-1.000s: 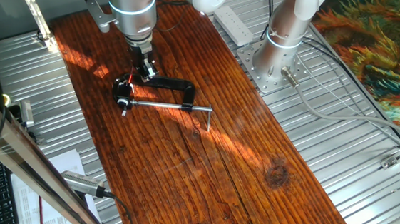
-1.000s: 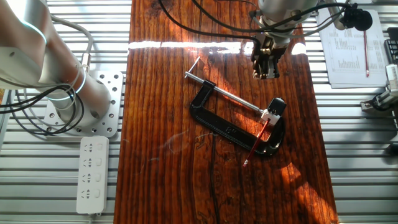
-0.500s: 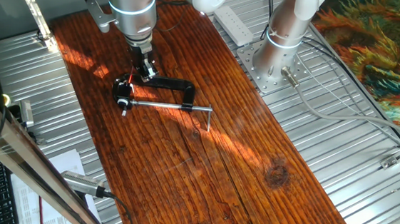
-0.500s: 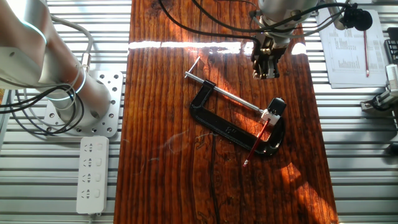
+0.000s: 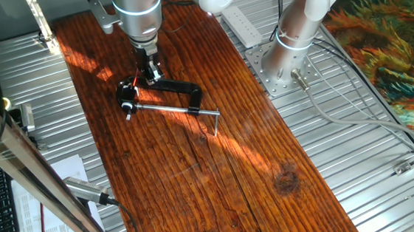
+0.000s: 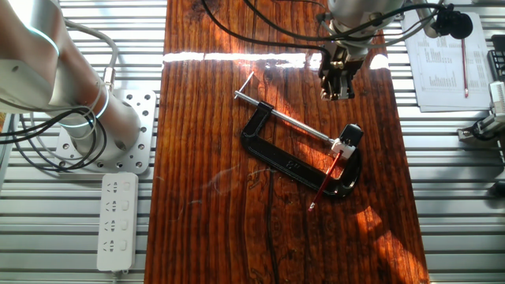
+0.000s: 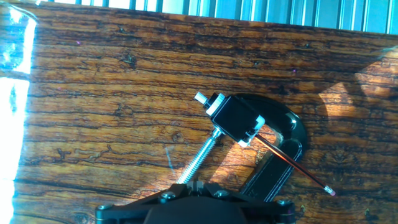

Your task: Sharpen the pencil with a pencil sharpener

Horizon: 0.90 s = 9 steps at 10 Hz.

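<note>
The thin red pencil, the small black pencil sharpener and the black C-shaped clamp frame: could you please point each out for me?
thin red pencil [image 7: 292, 165], hand view, mid-shaft.
small black pencil sharpener [image 7: 235, 119], hand view, top face.
black C-shaped clamp frame [image 6: 278, 158], the other fixed view, long spine.

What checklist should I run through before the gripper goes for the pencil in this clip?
1. Pencil in the sharpener: ok. One end sits in the small black block and the free end sticks out over the clamp.
2. Sharpener fixed: ok. It sits between the clamp's screw rod and the frame.
3. Gripper clear of the pencil: ok. It hangs apart from the clamp, holding nothing.
4. Jaws open wide enough: cannot tell. No view shows the gap clearly.
5. Free end reachable: ok. Nothing covers it in the hand view.
6. Pencil tip condition: cannot tell, too small.
</note>
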### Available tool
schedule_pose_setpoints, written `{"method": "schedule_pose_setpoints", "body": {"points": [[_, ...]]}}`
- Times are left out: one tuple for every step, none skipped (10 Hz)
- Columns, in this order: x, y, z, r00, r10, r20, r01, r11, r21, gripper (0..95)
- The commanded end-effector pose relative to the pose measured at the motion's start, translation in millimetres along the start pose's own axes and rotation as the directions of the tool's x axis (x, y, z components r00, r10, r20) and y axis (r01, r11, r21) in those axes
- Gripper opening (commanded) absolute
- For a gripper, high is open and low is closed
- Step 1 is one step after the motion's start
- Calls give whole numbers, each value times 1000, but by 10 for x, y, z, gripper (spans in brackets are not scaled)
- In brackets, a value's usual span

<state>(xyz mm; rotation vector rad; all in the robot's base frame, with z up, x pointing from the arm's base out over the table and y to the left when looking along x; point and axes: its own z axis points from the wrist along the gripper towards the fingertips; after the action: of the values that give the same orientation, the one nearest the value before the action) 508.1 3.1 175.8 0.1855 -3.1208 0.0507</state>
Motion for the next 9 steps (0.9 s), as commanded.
{"method": "schedule_pose_setpoints", "body": {"points": [[-1, 0, -1, 1000, -2, -1, 2, 1000, 0, 0], [-1, 0, -1, 1000, -5, -3, 5, 1000, -1, 0], [-1, 0, -1, 1000, -6, -7, 6, 1000, 0, 0], [-1, 0, -1, 1000, -6, -8, 6, 1000, 0, 0], [-2, -1, 0, 1000, -6, -9, 6, 1000, 0, 0], [-5, -3, 5, 1000, -8, -9, 8, 1000, 0, 0], [-11, -9, 20, 1000, -16, -7, 16, 1000, 1, 0], [-16, -15, 34, 1000, -21, -7, 21, 1000, 1, 0], [-24, -22, 53, 999, -32, -6, 32, 999, 2, 0]]}}
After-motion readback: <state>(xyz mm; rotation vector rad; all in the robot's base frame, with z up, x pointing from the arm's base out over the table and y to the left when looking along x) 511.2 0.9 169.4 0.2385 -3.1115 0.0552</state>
